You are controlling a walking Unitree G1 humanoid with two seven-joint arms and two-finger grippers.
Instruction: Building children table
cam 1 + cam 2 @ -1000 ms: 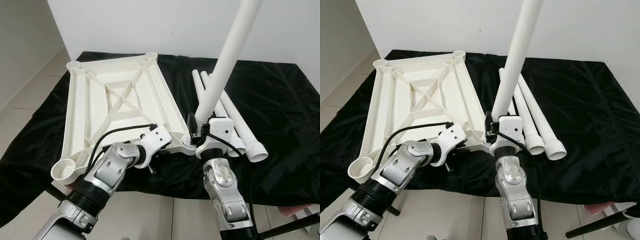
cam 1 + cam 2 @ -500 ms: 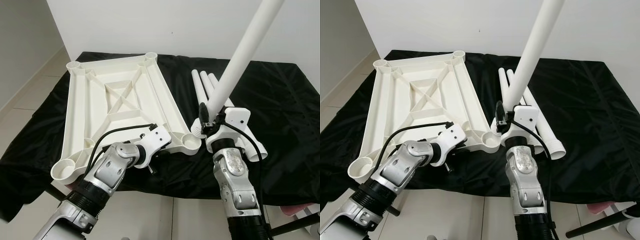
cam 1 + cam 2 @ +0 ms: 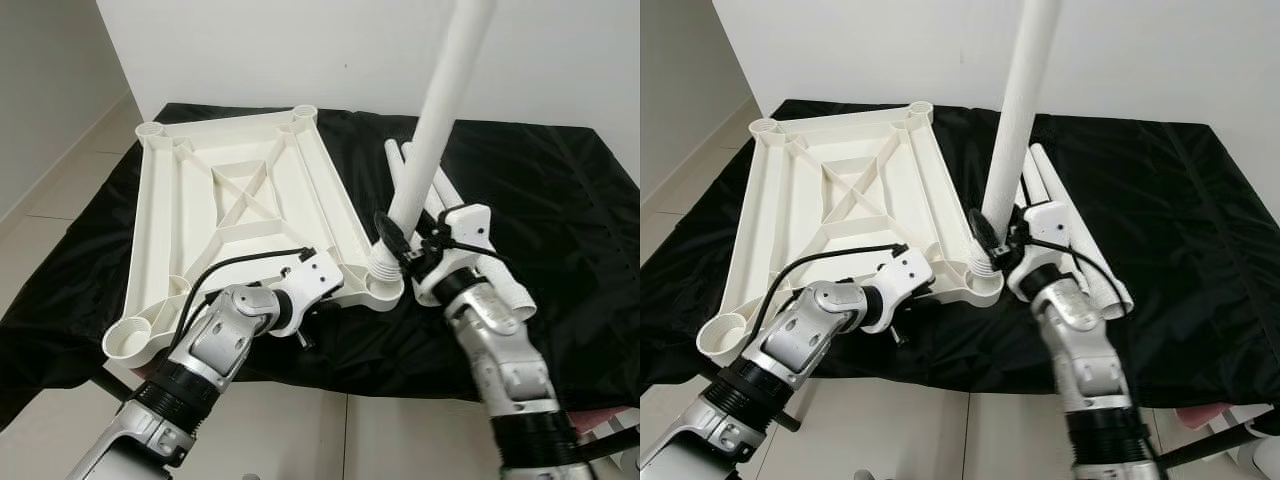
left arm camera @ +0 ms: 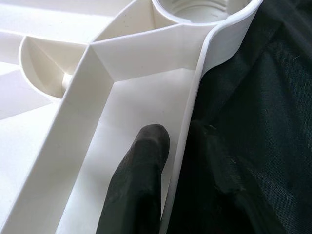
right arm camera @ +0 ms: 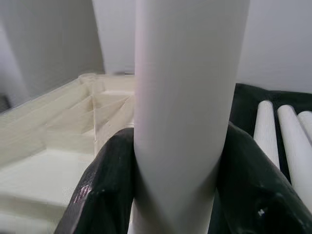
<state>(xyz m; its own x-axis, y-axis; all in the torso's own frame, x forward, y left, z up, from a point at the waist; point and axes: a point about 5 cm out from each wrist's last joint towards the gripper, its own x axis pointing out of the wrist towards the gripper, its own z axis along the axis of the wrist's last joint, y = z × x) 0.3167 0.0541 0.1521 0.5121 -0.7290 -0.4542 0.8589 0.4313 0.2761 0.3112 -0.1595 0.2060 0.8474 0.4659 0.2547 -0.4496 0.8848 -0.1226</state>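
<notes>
1. An upside-down white ribbed plastic tabletop (image 3: pixel 240 215) lies on a black cloth (image 3: pixel 560 200), its near edge close to the cloth's front edge.
2. The left gripper (image 4: pixel 175 161) is clamped on the tabletop's thin near rim, one finger (image 4: pixel 141 170) inside the rim, the other outside over the cloth.
3. The right gripper (image 5: pixel 175 195) is closed around a long white plastic tube leg (image 3: pixel 435 130), which stands nearly upright with its threaded end at the near right corner socket (image 3: pixel 385 285).
4. Three spare white tube legs (image 3: pixel 1065 215) lie just beside the tabletop's right edge; open cloth stretches beyond them to the right.
</notes>
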